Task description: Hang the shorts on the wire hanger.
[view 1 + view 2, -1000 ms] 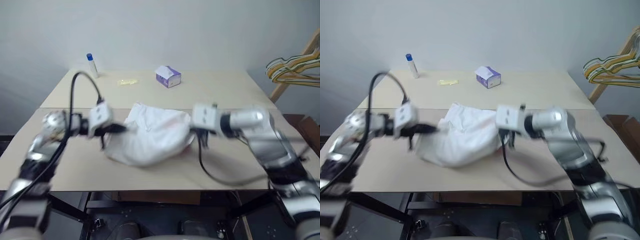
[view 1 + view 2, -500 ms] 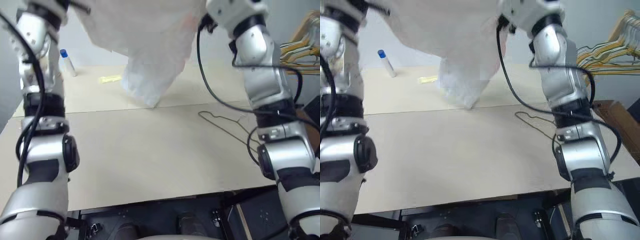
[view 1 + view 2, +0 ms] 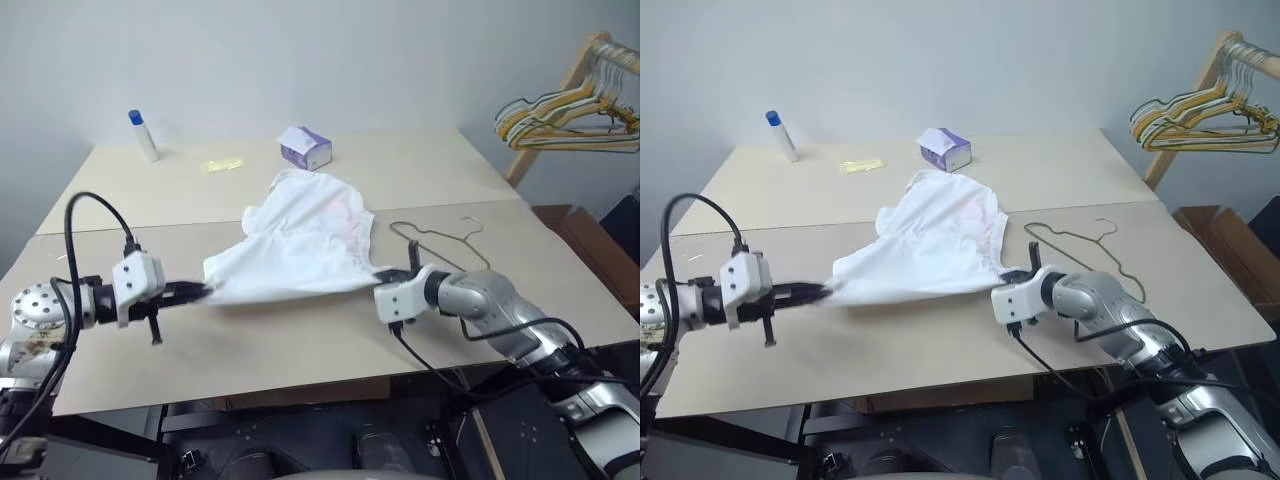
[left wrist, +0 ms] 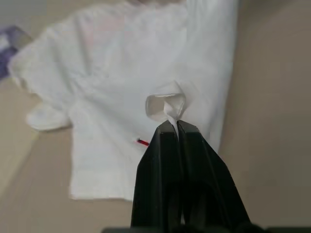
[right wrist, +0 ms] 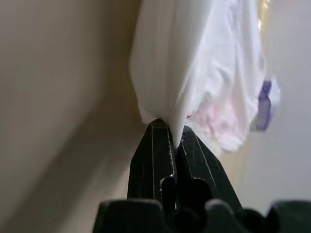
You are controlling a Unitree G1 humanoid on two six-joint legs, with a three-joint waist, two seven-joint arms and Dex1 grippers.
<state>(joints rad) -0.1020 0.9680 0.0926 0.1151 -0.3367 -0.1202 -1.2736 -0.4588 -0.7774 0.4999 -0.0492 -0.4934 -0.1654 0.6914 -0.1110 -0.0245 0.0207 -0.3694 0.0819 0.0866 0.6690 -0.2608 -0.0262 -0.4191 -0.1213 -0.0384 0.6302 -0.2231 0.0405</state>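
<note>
Left eye view: soft white shorts (image 3: 300, 250) spread; thin triangular wire hanger (image 3: 445, 243) beside.

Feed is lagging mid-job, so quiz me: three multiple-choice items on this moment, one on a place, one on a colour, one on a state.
1. Where does the wire hanger lie?
A. On the table, on the robot's right of the shorts
B. Under the tissue box
C. On the rack

2. What colour is the bottle's cap?
A. Red
B. Blue
C. Green

3. How do the pincers stand?
A. Both open
B. Only the left shut
C. Both shut on the shorts

Key: 1 A, the hanger rests bare beside the shorts; 2 B, the bottle has a blue top; 3 C, left pincer and right pincer each pinch cloth.
</note>
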